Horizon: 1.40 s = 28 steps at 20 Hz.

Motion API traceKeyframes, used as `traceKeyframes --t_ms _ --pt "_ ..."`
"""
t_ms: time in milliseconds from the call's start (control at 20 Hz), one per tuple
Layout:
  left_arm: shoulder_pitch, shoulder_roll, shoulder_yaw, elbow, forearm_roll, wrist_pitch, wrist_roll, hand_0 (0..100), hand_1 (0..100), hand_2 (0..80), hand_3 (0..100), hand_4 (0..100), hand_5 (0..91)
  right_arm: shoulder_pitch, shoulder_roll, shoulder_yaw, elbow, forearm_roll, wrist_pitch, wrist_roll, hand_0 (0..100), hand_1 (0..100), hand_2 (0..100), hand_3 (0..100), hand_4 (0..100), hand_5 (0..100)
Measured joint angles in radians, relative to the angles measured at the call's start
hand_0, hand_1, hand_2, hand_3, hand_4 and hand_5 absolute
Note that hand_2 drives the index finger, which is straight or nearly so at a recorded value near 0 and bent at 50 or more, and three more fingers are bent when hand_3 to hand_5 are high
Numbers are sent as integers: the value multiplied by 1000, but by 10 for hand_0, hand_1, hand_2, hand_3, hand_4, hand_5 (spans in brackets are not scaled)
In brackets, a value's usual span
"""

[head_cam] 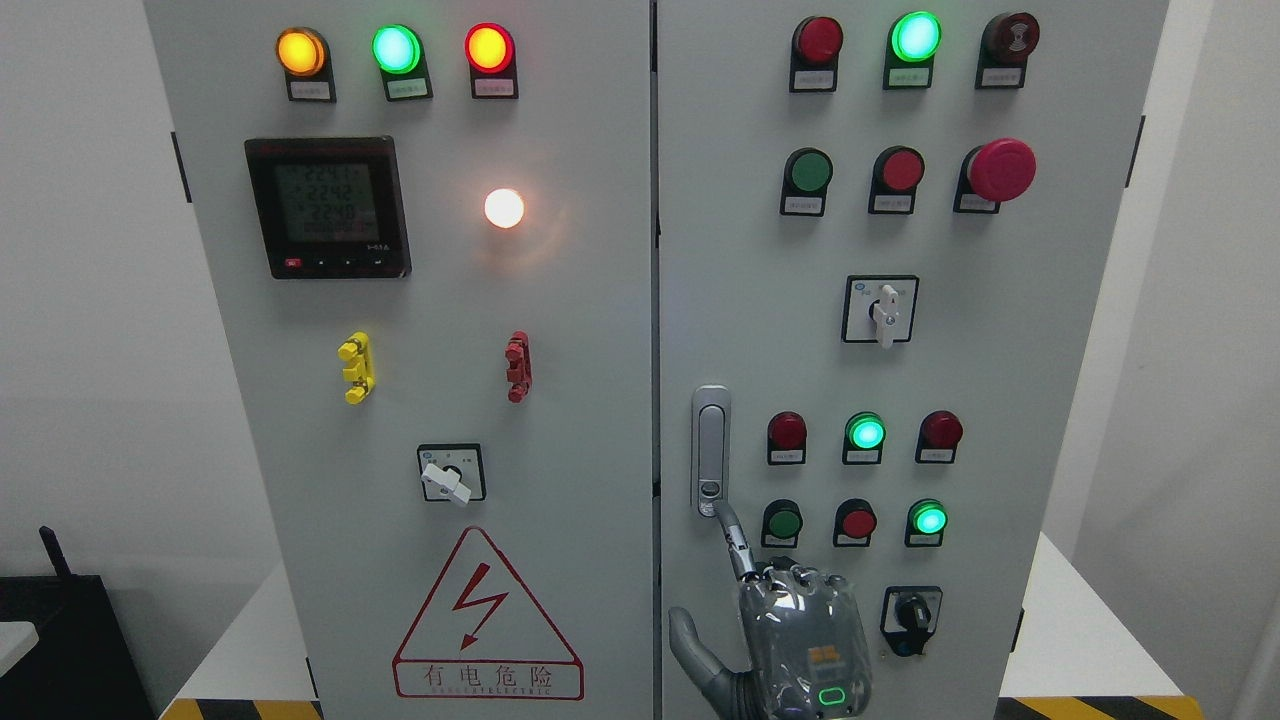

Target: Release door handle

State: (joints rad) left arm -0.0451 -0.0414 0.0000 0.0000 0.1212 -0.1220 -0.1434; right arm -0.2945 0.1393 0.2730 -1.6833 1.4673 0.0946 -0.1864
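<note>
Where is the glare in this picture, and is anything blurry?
Head view: the white lamp blooms, washing a halo onto the left door; the meter display is hard to read; the hand near the door handle looks sharp.

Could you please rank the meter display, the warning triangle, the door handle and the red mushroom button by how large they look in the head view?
1. Warning triangle
2. Meter display
3. Door handle and red mushroom button: too alike in area to rank, one tall and narrow, one round.
</note>
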Motion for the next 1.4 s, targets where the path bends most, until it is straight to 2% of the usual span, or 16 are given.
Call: traceKeyframes --t_ms 1002,1403 --pt "0 0 0 0 0 0 0 120 389 0 0 0 0 5 3 -2 14 0 0 1 372 190 0 957 880 954" --pt "0 0 0 0 0 0 0 120 389 0 0 0 0 3 3 -1 15 -1 -1 20 374 190 0 960 882 954"
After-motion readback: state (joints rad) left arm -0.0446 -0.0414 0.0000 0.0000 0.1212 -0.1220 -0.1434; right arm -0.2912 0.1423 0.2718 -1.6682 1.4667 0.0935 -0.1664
